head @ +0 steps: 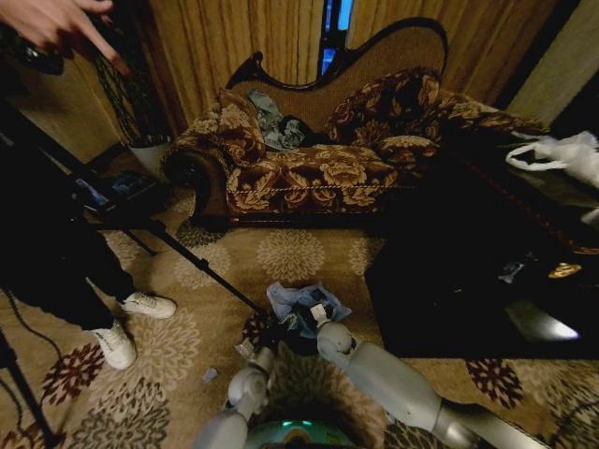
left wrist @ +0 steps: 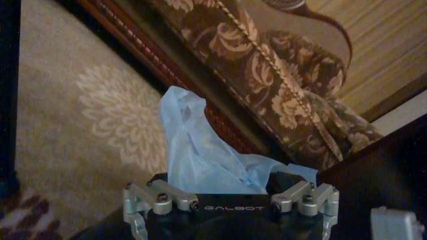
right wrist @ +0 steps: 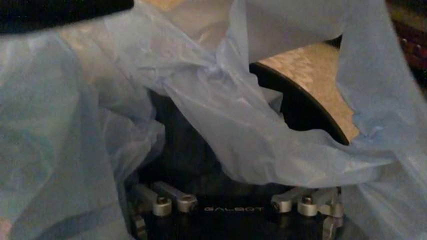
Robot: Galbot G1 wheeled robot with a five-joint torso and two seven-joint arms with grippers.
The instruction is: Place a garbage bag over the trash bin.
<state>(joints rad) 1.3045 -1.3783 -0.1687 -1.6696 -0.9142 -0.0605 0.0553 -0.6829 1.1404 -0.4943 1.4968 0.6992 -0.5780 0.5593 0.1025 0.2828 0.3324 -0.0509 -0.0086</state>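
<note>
The thin, wrinkled pale blue plastic garbage bag [head: 307,304] lies bunched across the small round black trash bin [head: 285,335], partly draped, rim uncovered at 6 o'clock. Left gripper [head: 269,339] and right gripper [head: 316,316] flank it; grips unclear.

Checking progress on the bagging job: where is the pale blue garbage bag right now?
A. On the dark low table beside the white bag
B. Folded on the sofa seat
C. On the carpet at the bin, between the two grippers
C: the garbage bag is bunched over the trash bin on the carpet, with the left gripper and right gripper at it.
</note>
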